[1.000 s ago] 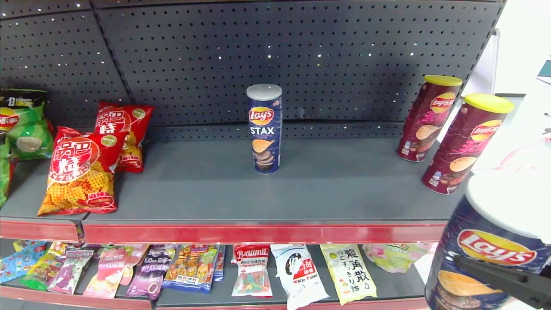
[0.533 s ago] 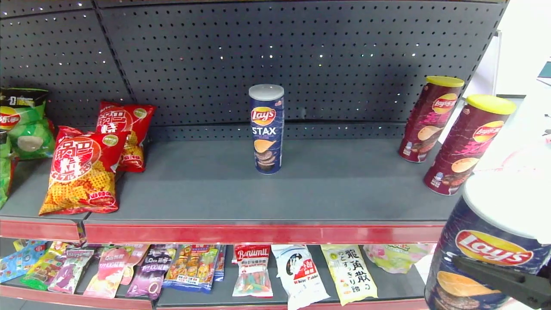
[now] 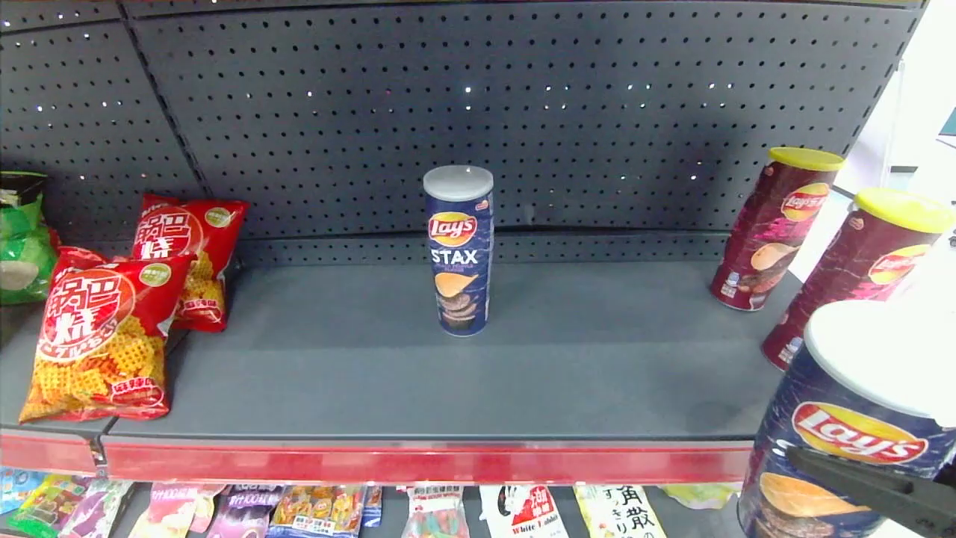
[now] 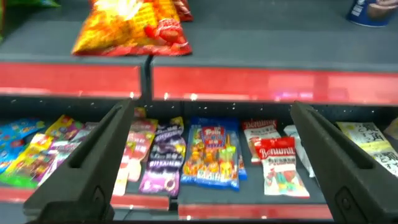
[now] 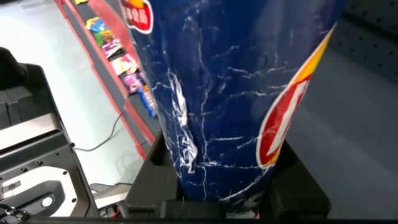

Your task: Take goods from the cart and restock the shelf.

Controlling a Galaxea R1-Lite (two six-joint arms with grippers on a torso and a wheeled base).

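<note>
A dark blue chip can (image 3: pixel 848 418) with a white lid sits at the lower right of the head view, in front of the shelf's right end. My right gripper (image 3: pixel 859 486) is shut on it; the wrist view shows the blue can (image 5: pixel 230 93) upright between the black fingers (image 5: pixel 155 180). Another blue can (image 3: pixel 458 250) stands upright mid-shelf on the grey shelf board (image 3: pixel 448 381). My left gripper (image 4: pixel 211 168) is open and holds nothing, level with the shelf's red front edge (image 4: pixel 261 84).
Two maroon cans with yellow lids (image 3: pixel 773 228) (image 3: pixel 870 269) stand at the shelf's right end. Red chip bags (image 3: pixel 93 336) (image 3: pixel 187 258) and a green bag (image 3: pixel 19 239) lie at the left. Small snack packs (image 4: pixel 211 155) fill the lower shelf.
The head camera has shifted: the shelf now shows larger and lower, with less of the lower shelf. The held blue can keeps its place in the picture.
</note>
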